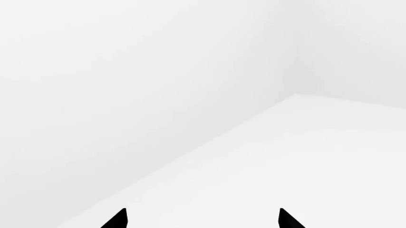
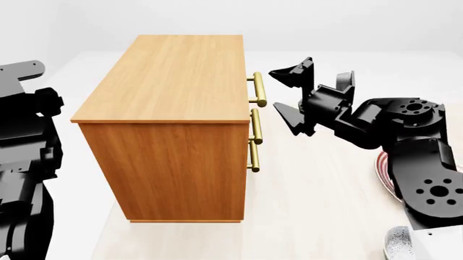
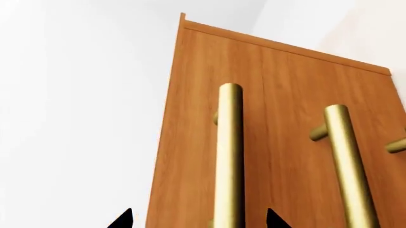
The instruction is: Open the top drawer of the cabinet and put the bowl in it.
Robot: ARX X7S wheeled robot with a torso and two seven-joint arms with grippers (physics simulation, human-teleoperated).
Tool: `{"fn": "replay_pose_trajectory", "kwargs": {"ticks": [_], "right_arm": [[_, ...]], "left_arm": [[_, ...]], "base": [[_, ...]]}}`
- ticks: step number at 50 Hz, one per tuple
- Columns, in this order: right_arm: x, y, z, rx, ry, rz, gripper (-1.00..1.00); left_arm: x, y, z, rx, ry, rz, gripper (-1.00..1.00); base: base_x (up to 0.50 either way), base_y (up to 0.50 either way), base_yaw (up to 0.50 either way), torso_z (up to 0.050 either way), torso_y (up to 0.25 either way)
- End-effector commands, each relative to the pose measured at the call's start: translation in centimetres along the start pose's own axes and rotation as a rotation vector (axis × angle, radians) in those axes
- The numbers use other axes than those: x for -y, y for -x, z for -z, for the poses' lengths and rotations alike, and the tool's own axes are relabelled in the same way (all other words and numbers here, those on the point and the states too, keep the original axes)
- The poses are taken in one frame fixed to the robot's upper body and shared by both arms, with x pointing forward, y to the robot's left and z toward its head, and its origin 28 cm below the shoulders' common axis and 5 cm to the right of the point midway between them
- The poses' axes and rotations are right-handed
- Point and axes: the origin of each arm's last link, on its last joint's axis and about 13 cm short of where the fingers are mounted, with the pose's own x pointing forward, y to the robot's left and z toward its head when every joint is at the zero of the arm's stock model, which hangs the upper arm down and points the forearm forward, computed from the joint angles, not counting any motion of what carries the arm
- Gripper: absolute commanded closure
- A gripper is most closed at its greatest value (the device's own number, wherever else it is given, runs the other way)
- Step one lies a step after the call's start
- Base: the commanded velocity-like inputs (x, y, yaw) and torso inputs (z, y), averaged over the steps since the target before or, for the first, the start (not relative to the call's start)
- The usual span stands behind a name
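The orange-brown cabinet (image 2: 170, 81) stands on the floor with its three brass handles facing right. The top drawer (image 3: 197, 118) is closed. Its handle (image 2: 258, 89) lies just in front of my right gripper (image 2: 283, 92), which is open, with its fingers spread either side of the bar's height and not touching it. In the right wrist view that handle (image 3: 229, 156) runs between the fingertips of the right gripper (image 3: 199, 219). The speckled bowl (image 2: 398, 242) sits on the floor at the bottom right. My left gripper (image 1: 203, 219) is open over bare white floor, with nothing between its fingers.
A white plate with red rings (image 2: 383, 172) lies on the floor, mostly hidden behind my right arm (image 2: 405, 130). The two lower handles (image 2: 255, 129) sit below the top one. My left arm (image 2: 21, 141) hangs to the left of the cabinet.
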Motion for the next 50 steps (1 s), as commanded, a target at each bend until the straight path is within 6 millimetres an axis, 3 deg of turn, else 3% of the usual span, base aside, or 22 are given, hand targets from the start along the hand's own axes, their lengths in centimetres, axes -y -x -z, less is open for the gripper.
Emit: {"fn": "replay_pose_trajectory", "kwargs": {"ticks": [1, 36, 37, 50], "right_arm": [[0.2, -0.6, 0.8, -0.035, -0.019, -0.012, -1.0], [1.2, -2.0, 2.2, -0.052, -0.028, -0.012, -1.0], [1.2, -2.0, 2.1, -0.046, -0.025, -0.008, 1.0], [1.3, -2.1, 2.0, -0.024, -0.007, -0.005, 1.0]], "left_arm": [[-0.1, -0.1, 0.0, -0.001, -0.001, -0.004, -1.0], [-0.6, -0.3, 0.1, 0.0, -0.004, -0.017, -1.0], [-0.6, -0.3, 0.1, 0.001, -0.004, -0.017, -1.0], [-0.6, -0.3, 0.2, -0.001, -0.005, -0.018, -1.0]], "base": [[0.0, 0.0, 0.0, 0.0, 0.0], [0.0, 0.0, 0.0, 0.0, 0.0], [0.0, 0.0, 0.0, 0.0, 0.0], [0.0, 0.0, 0.0, 0.0, 0.0]]}}
